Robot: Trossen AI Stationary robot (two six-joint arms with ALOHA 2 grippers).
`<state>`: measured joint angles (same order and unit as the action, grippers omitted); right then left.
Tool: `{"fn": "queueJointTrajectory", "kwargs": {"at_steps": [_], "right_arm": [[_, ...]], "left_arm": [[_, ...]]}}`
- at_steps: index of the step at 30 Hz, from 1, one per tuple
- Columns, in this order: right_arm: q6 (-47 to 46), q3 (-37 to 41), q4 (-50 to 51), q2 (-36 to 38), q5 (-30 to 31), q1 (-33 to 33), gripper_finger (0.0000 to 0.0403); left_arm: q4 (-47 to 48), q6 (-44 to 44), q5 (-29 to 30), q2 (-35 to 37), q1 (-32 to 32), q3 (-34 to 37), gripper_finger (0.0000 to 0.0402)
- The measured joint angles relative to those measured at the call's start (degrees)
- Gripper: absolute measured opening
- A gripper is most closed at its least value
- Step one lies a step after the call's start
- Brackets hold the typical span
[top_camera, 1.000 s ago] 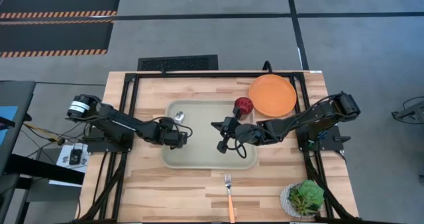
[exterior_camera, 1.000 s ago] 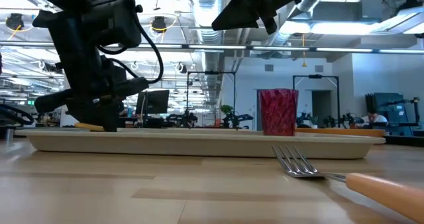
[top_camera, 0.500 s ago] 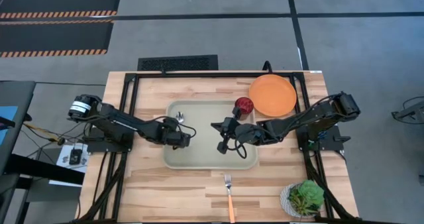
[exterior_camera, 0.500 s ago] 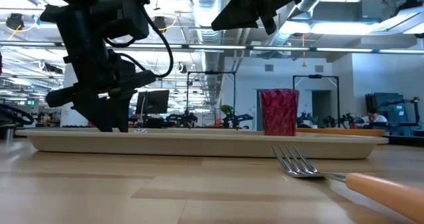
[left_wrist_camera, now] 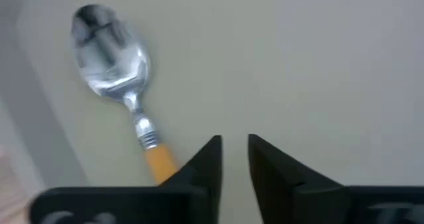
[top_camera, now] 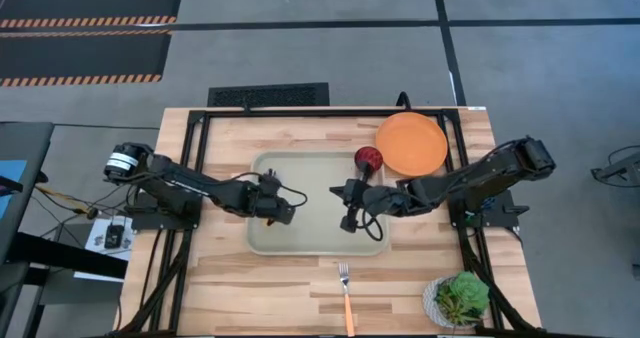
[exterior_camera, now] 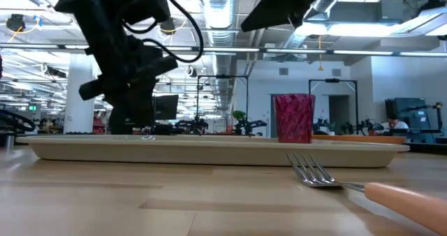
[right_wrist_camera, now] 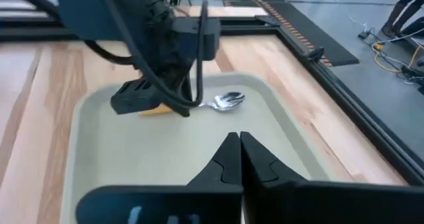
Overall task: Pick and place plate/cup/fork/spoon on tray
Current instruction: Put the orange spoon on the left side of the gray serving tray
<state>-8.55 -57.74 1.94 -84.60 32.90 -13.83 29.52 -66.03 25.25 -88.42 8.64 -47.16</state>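
Note:
The pale grey-green tray [top_camera: 318, 240] lies mid-table. The spoon [left_wrist_camera: 112, 68], silver bowl and orange handle, lies flat on the tray's floor near its far left corner and also shows in the right wrist view [right_wrist_camera: 228, 100]. My left gripper [left_wrist_camera: 233, 154] hovers over the tray just beside the spoon's handle, fingers a narrow gap apart, holding nothing; in the high view my left gripper [top_camera: 296, 202] is left of centre. My right gripper [right_wrist_camera: 236, 144] is shut and empty above the tray's right half [top_camera: 344, 208]. The dark-red cup [top_camera: 367, 159] stands upright at the tray's far right corner. The orange plate [top_camera: 411, 144] and the fork [top_camera: 346, 296] lie on the table.
A white pot with a green plant [top_camera: 460, 300] stands at the near right corner. The fork lies by the near edge, tines toward the tray [exterior_camera: 314, 172]. The plate lies right of the tray at the far edge. The two grippers face each other over the tray's middle.
My left gripper has gone toward the table's right edge over the tray, staying near the spoon, and the spoon lies still on the tray. My right gripper has drawn back a little toward the table's right edge.

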Motion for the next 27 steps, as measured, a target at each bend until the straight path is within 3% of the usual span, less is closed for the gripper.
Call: {"fn": "queueJointTrajectory", "kwargs": {"at_steps": [5, 10, 27], "right_arm": [[-0.8, 4.7, -5.8, 0.0, -0.1, -0.2, 0.0004], [-1.4, 8.2, -11.2, 0.0, -0.6, -0.2, 0.0004], [-1.4, 8.5, -11.4, 1.1, -1.6, -0.1, 0.0007]], "left_arm": [[0.8, 0.1, -1.4, -1.7, -1.7, 0.5, 0.0005], [0.6, -0.6, -2.3, -3.8, -2.0, 0.5, 0.0012], [4.6, -1.7, -0.7, -4.4, -4.5, 0.5, 0.0009]]}}
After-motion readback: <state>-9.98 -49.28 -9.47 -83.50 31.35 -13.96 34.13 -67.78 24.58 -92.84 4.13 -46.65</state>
